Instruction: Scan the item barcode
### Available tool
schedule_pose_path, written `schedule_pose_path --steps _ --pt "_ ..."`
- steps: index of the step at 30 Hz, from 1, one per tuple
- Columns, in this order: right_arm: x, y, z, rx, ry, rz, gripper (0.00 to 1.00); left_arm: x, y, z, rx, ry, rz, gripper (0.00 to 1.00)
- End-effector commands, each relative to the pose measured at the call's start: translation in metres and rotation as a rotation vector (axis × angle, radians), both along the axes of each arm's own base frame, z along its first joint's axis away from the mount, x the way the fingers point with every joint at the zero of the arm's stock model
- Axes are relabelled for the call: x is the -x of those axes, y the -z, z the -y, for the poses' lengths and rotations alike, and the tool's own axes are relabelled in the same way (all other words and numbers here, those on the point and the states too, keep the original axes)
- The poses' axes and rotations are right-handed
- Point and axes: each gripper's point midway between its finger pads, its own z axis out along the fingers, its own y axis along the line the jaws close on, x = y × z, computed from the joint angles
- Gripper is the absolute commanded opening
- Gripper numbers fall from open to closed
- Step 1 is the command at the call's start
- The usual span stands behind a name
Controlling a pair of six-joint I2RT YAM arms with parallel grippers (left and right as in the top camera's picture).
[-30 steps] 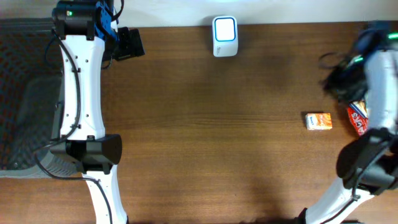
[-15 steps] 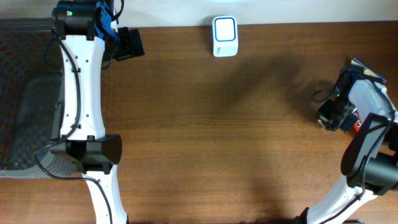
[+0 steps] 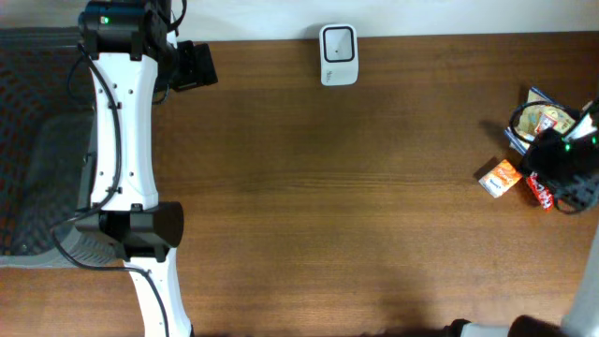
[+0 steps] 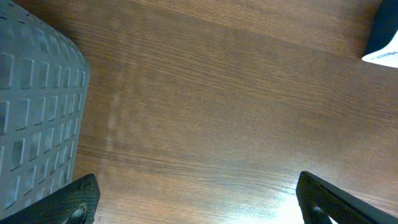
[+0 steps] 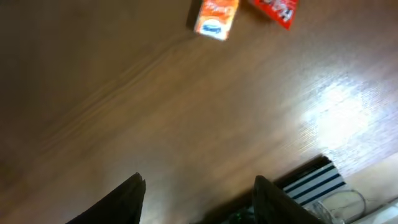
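A small orange box (image 3: 502, 177) lies tilted on the wooden table at the right, with a red packet (image 3: 540, 191) just beside it. The white barcode scanner (image 3: 338, 54) stands at the table's far edge, in the middle. My right gripper (image 5: 199, 198) hovers open above bare wood with nothing between its fingers. In its wrist view the orange box (image 5: 216, 17) and red packet (image 5: 277, 9) lie ahead of it. My left gripper (image 4: 199, 205) is wide open and empty at the far left, near the mesh basket's corner.
A blue-striped packet (image 3: 543, 117) lies at the right edge, behind the right arm, and another striped thing shows by the right finger. A dark grey mesh basket (image 3: 37, 159) fills the left side; its wall (image 4: 31, 112) appears beside the left gripper.
The right arm moved over the orange box, then drew up and back to the right edge with its jaws opening. The box now sits turned and slightly farther right. The left arm stayed still.
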Motion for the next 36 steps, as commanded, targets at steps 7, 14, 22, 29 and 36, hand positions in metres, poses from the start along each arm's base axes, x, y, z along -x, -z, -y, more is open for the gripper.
schedule_pose_path --steps 7,14,22,29,36 --pt "0.026 0.029 -0.106 -0.19 -0.251 -0.088 0.98 0.002 -0.006 -0.003 -0.01 -0.012 0.014 0.99" --pt "0.032 0.044 -0.125 -0.224 -0.314 -0.157 0.98 0.002 -0.006 -0.003 -0.01 -0.012 0.014 0.99" --pt "0.016 0.043 -0.148 -0.205 -0.417 -0.082 0.98 0.002 -0.006 -0.003 -0.01 -0.012 0.014 0.99" --pt "0.009 0.041 -0.143 -0.151 -0.45 0.08 0.98 0.002 -0.006 -0.003 -0.01 -0.012 0.014 0.99" --pt "0.016 0.048 -0.147 -0.091 -0.558 0.477 0.98 0.002 -0.006 -0.003 -0.01 -0.012 0.014 0.99"
